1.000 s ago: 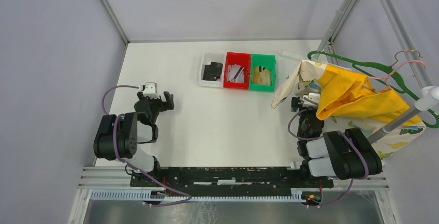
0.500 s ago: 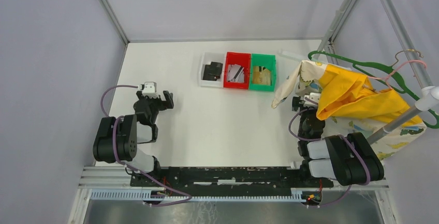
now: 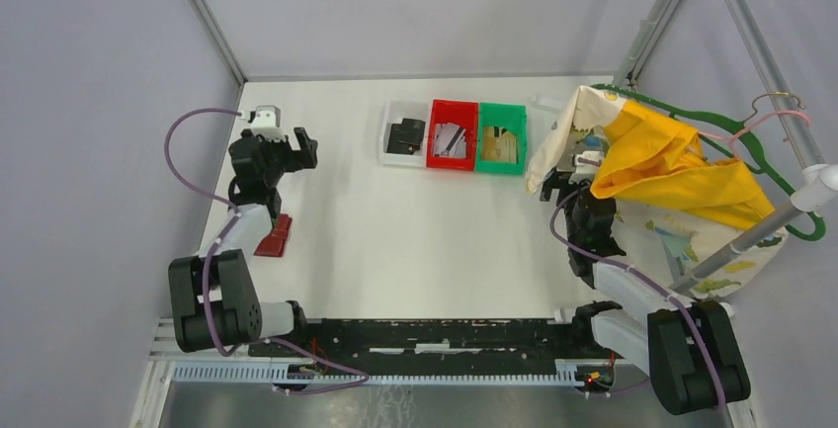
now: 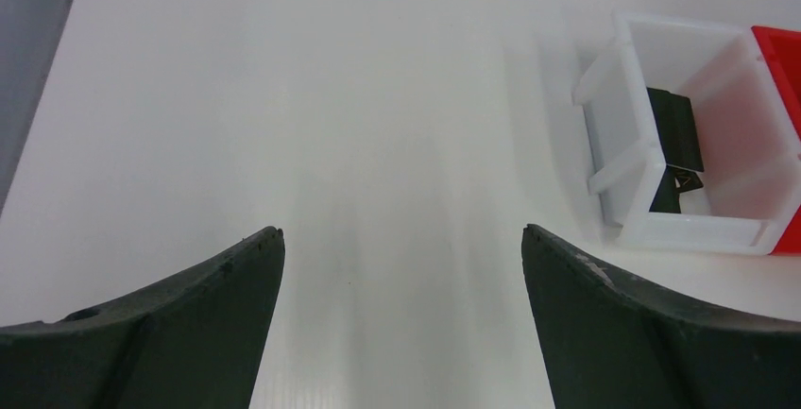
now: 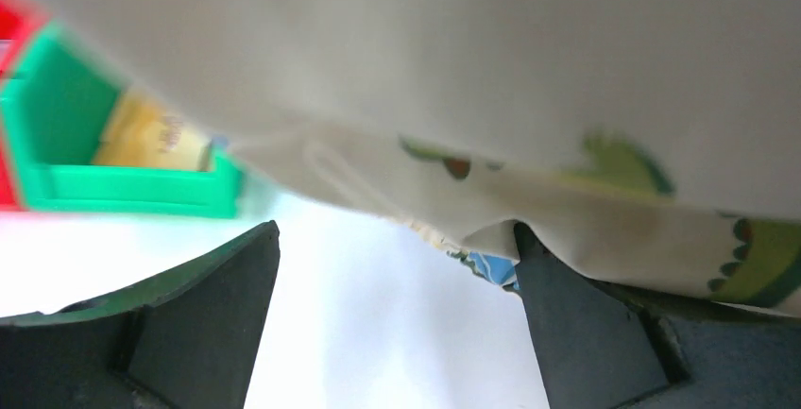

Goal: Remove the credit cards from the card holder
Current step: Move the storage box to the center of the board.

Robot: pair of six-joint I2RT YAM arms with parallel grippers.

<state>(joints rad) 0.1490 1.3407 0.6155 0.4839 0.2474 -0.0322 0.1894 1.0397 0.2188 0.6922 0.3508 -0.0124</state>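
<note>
The card holder (image 3: 274, 235) lies flat on the table (image 3: 415, 240) at the left side, just beside the left arm's forearm and nearer the bases than the left gripper (image 4: 401, 239). It appears folded shut, and no credit cards are visible on or around it, so they are judged to be inside. The left gripper hangs over bare table with its jaws spread wide and nothing between them. Its wrist camera looks toward the white bin (image 4: 661, 135), which contains a black item (image 4: 675, 144), so the holder falls outside that view. The right gripper (image 5: 394, 239) is also fully open and empty. It sits close under the hem of the printed cloth (image 5: 567, 144) that hangs at the right of the table, with the green bin (image 5: 113, 182) ahead and to its left. The contents of the red bin (image 3: 452, 134) and green bin are too small to identify (a tan object shows in the green one). Extraction has not begun. Because the holder is behind the left fingertips, the left arm must draw back and descend to reach it. Open jaws suit that approach. A folded wallet will probably need one gripper to pin it while the other works the leaves apart.
</note>
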